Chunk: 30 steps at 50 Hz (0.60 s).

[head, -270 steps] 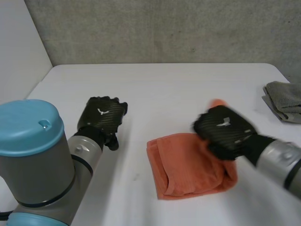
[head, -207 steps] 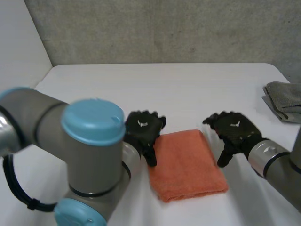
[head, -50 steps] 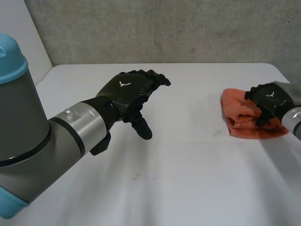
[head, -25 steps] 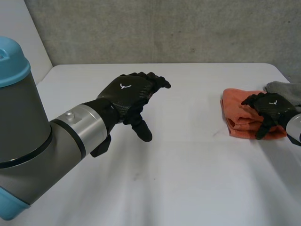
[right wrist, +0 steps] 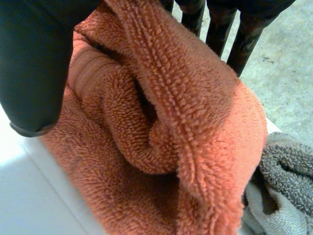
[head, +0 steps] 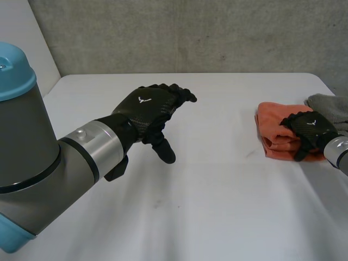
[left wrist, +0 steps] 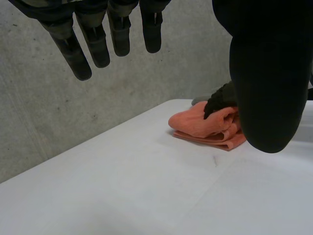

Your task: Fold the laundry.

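Observation:
An orange towel (head: pixel 274 130), folded into a thick bundle, lies at the table's right side. My right hand (head: pixel 309 126) rests over its right part, open, fingers straight and thumb down at the towel's front edge. In the right wrist view the towel (right wrist: pixel 146 147) bulges up in rumpled folds between the thumb (right wrist: pixel 29 63) and the fingers (right wrist: pixel 230 29), which stand loose beyond it. My left hand (head: pixel 152 109) hovers open above the table's middle left, nothing in it. Its wrist view shows its fingers (left wrist: pixel 112 34) straight, with the orange towel (left wrist: pixel 205 127) far off.
A grey towel (head: pixel 329 103) lies folded right behind the orange one, touching it, near the table's right edge; it also shows beside the orange cloth (right wrist: pixel 279 196). The white table (head: pixel 217 190) ends at a concrete wall at the back.
My right hand has moved the orange towel to the right, next to the grey towel, and let go of it. The left hand has risen a little and moved sideways.

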Available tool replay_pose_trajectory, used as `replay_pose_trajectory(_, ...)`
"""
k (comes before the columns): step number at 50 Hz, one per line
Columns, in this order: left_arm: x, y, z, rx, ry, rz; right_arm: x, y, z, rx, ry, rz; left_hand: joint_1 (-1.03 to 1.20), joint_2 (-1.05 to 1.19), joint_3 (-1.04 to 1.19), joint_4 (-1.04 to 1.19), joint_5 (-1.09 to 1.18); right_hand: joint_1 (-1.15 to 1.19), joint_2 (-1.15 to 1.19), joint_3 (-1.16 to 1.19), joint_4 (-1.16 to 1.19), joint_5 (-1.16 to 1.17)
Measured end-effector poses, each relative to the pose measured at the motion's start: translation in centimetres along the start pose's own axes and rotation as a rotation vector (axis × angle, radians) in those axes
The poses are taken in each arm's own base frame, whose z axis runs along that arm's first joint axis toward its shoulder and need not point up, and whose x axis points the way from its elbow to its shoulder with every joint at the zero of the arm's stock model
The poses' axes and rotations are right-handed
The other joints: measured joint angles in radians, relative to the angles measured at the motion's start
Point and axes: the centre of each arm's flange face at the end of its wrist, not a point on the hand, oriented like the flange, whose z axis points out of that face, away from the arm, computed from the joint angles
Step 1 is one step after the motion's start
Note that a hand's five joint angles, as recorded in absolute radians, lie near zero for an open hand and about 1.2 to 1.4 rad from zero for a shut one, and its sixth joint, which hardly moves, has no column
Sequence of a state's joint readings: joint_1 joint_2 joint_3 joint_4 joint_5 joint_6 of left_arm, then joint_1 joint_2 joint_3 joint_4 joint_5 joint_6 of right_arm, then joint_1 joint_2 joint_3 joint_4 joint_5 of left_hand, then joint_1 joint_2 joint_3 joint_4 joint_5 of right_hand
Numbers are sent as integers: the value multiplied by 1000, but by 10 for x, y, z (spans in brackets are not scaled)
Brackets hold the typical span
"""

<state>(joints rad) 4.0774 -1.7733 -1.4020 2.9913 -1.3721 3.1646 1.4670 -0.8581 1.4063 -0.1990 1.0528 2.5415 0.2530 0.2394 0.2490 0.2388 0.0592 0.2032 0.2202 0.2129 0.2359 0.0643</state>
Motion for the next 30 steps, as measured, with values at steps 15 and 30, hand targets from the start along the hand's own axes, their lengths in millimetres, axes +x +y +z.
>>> replay_pose_trajectory(15,0,0,0,0,1,-1,0,9,10,9,15,-35,0,0,0,0,0,183,231,250,226,190)
replay_pose_trajectory(30,0,-1,0,2,0,-2,8,4,18,43,38,-72,0,0,0,0,0,639,917,903,928,815)
